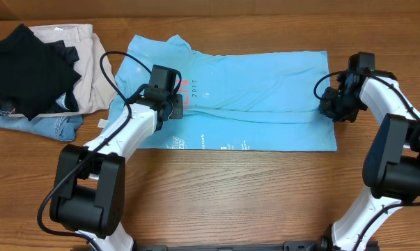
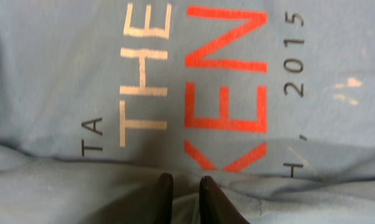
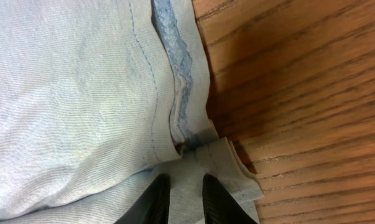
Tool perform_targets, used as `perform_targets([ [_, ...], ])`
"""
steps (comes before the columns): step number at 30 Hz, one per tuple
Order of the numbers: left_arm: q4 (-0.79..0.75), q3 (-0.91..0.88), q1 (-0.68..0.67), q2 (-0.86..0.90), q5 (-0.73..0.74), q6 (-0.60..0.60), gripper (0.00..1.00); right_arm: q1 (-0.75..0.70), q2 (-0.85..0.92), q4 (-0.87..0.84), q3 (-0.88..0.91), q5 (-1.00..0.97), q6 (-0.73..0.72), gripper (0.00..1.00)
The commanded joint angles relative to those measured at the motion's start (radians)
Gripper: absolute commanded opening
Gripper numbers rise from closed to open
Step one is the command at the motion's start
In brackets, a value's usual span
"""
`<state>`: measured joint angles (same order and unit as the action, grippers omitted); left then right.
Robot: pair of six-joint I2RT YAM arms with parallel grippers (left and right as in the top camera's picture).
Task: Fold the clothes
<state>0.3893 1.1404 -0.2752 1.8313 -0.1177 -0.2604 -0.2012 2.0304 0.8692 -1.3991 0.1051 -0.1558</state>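
The clothes, a light-blue T-shirt, lie spread across the table with a lengthwise fold line running through the middle. My left gripper rests on the shirt beside the orange lettering. In the left wrist view its fingertips stand a narrow gap apart, with cloth under them. My right gripper sits at the shirt's right edge. Its fingertips stand slightly apart over the hem corner, and the fabric lies in folds between them.
At the back left is a pile of a black garment, beige trousers and blue denim. Bare wooden table runs along the front and past the shirt's right hem.
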Motion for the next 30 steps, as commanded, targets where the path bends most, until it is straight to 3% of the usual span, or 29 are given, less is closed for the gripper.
perform_targets([
  [1,0.038,0.019,-0.005,0.013,-0.024,-0.017,0.20,0.005,0.008,0.020,-0.025,0.009,0.003,0.22],
  [9,0.198,-0.001,-0.005,0.013,-0.078,-0.017,0.22,0.003,0.008,0.160,-0.022,0.009,0.004,0.26],
  [18,0.075,-0.179,-0.005,0.013,-0.095,-0.055,0.29,0.004,0.008,0.133,0.069,0.001,0.008,0.27],
  [20,0.075,-0.201,-0.005,0.013,-0.093,-0.055,0.34,0.004,0.008,0.124,0.103,0.000,0.008,0.27],
  [24,0.084,-0.222,-0.005,0.013,-0.091,-0.055,0.59,0.004,0.008,0.105,0.177,-0.003,0.006,0.27],
  [30,0.160,-0.223,-0.005,0.013,-0.061,-0.061,0.59,0.004,0.008,0.109,0.248,-0.072,-0.062,0.26],
])
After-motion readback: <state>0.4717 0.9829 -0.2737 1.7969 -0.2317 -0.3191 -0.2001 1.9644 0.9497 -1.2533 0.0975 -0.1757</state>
